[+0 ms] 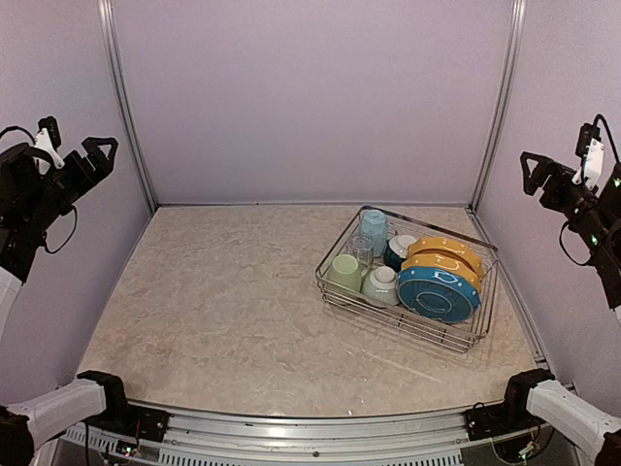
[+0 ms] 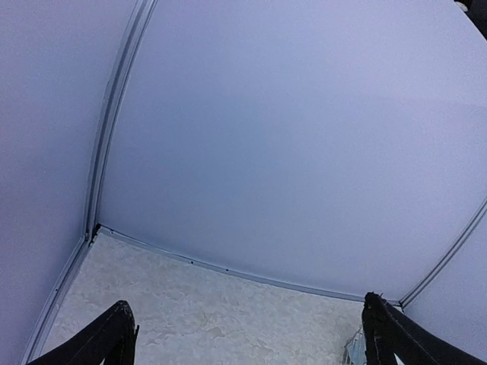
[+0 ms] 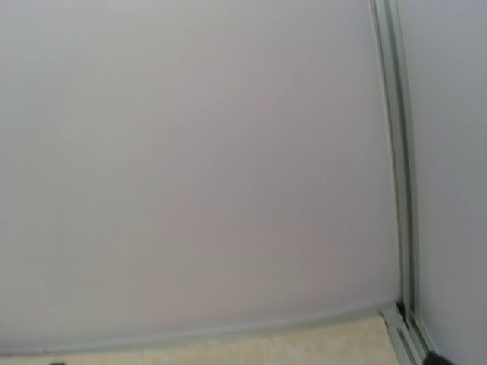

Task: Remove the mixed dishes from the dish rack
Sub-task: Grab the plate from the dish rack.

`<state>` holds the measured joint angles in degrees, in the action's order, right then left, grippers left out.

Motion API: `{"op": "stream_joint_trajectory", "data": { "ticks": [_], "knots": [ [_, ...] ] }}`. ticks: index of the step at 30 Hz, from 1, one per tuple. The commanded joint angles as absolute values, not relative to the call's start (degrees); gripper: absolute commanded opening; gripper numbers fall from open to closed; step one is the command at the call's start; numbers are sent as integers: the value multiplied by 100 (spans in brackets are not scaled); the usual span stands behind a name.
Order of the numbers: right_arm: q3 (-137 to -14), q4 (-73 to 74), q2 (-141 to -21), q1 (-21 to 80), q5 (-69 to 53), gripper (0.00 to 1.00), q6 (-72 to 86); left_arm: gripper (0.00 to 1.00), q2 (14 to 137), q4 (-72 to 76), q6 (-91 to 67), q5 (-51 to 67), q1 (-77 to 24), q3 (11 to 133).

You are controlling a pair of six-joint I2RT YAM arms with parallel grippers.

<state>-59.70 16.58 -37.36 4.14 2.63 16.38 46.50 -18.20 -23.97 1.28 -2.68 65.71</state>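
Note:
The dish rack [image 1: 408,325], a silver wire basket, stands on the right half of the table. In it are a light blue mug [image 1: 374,229], a clear glass [image 1: 361,249], a pale green mug [image 1: 343,272], a teal bowl [image 1: 380,284], a dark-blue white-lined bowl [image 1: 399,249], yellow plates [image 1: 444,257] on edge and a blue speckled plate [image 1: 438,294] in front of them. My left gripper [image 1: 76,143] is raised high at the far left, open and empty. High at the far right, my right gripper [image 1: 560,157] is open too, holding nothing. Both are far from the rack.
The marbled tabletop [image 1: 223,301] is walled by pale panels with metal corner posts [image 1: 129,107]. The left wrist view shows the back wall, the floor seam and a corner of the rack [image 2: 354,351] beside the right fingertip [image 2: 388,338]. The right wrist view shows mostly wall.

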Motion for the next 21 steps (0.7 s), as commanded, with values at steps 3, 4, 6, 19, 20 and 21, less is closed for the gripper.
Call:
{"op": "stream_joint_trajectory", "data": {
  "ticks": [3, 4, 6, 19, 20, 21],
  "knots": [
    [-6514, 2728, -4589, 264, 438, 100, 1544, 99, 4839, -2352, -3342, 1283, 556, 6712],
    [-6569, 2846, -4715, 250, 435, 100, 1523, 99, 4872, -2373, -3443, 1417, 657, 6696],
    [-6650, 3060, -4933, 229, 464, 100, 1511, 99, 4942, -2423, -3619, 1641, 821, 6684],
    [-6756, 4299, -5938, 150, 549, 100, 1060, 99, 5597, -2454, -4541, 3642, 1508, 6438],
    [-6761, 4311, -5961, 146, 504, 100, 1011, 99, 5618, -2411, -4540, 3795, 1513, 6406],
    [-6747, 4303, -5982, 142, 454, 100, 961, 99, 5638, -2396, -4526, 3915, 1512, 6386]
  ]
}}
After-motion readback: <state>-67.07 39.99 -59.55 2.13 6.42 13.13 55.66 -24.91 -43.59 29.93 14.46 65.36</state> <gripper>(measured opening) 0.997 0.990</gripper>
